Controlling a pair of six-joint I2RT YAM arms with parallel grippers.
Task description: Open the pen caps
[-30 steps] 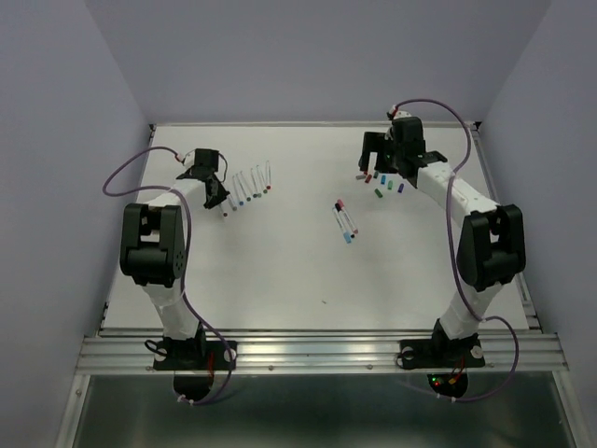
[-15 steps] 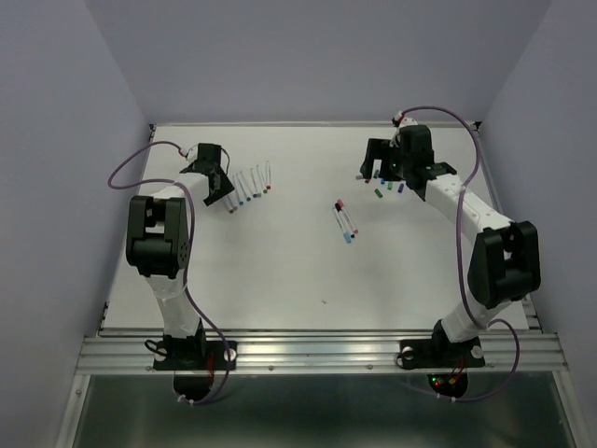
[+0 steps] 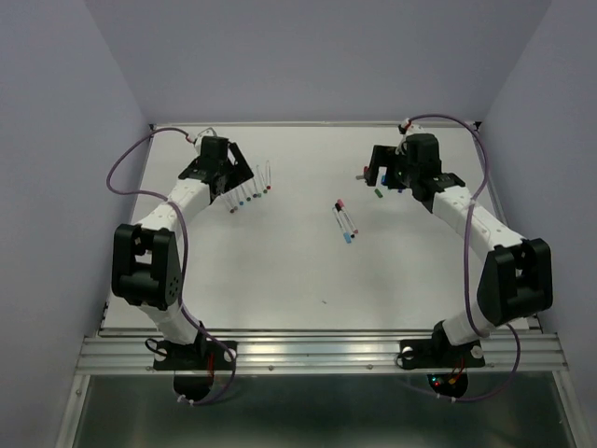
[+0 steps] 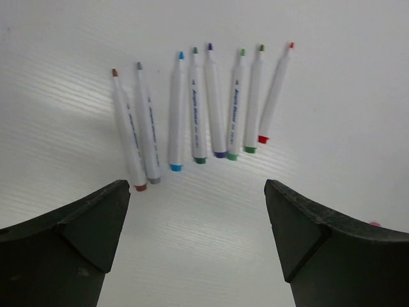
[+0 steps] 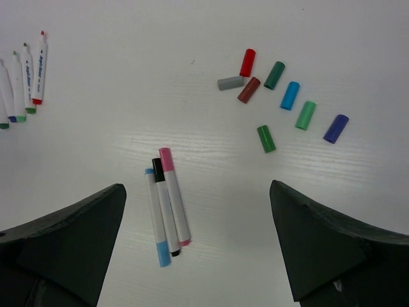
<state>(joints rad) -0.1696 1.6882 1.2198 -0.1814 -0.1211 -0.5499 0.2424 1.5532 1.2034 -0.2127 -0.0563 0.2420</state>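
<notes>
Several uncapped white pens lie side by side in a row, coloured tips pointing away; they also show in the top view. My left gripper is open and empty, raised just short of their near ends, and sits at the back left. Three capped pens in blue, black and pink lie together mid-table. Several loose pen caps lie in a cluster: red, grey, maroon, greens, blue, purple. My right gripper is open and empty above the table between the capped pens and the caps.
The white table has walls close on the left, back and right. Purple cables loop from both arms. The right end of the uncapped pen row shows at the left edge of the right wrist view.
My left gripper has moved back and right, now hovering beside the pen row. My right gripper has shifted only slightly, still over the caps. The leftmost uncapped pen has moved right, up to the row; the other pens and caps have not moved.
</notes>
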